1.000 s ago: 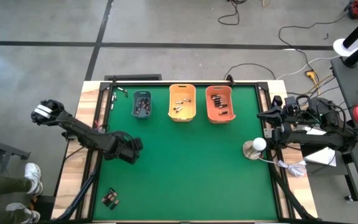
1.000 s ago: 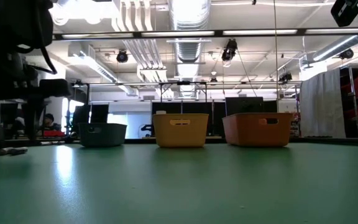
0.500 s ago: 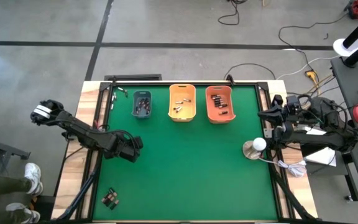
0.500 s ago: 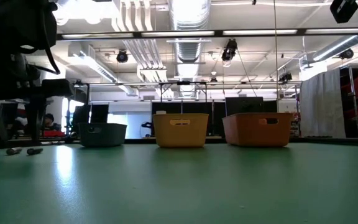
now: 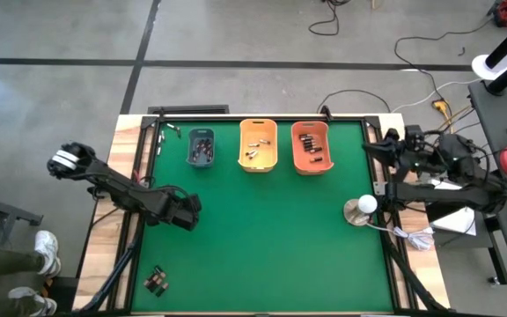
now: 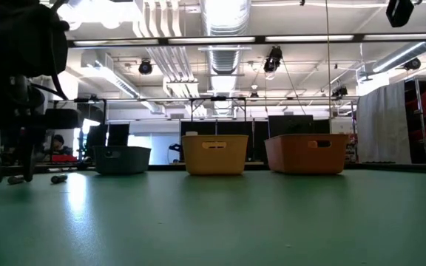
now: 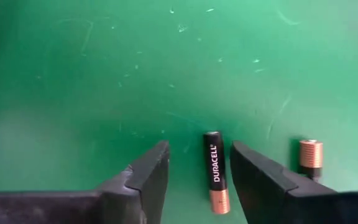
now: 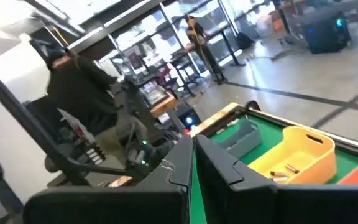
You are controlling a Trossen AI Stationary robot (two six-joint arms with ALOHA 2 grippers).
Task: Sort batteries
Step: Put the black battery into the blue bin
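Note:
Two batteries lie on the green mat at the table's left. A black-and-copper battery (image 7: 215,173) lies lengthwise between the open fingers of my left gripper (image 7: 199,158), with a gap on each side. A second battery (image 7: 311,155) lies just outside one finger. In the low view my left gripper (image 6: 7,171) stands over one battery (image 6: 15,179) and the other (image 6: 58,178) lies to its right. My right gripper (image 8: 193,152) is shut on nothing, held level and high at the table's right edge (image 5: 372,150).
Three bins with batteries in them stand in a row at the far edge: grey-blue (image 5: 201,148), yellow (image 5: 258,144), orange (image 5: 311,147). A few small cells (image 5: 172,132) lie at the far left corner, a dark pack (image 5: 156,280) near the front left, and a white round object (image 5: 359,210) at the right edge.
One battery has rolled along the mat toward the table's right, away from the other, which has stayed under my left gripper. My right gripper has turned at the wrist and swung toward the far edge, still shut.

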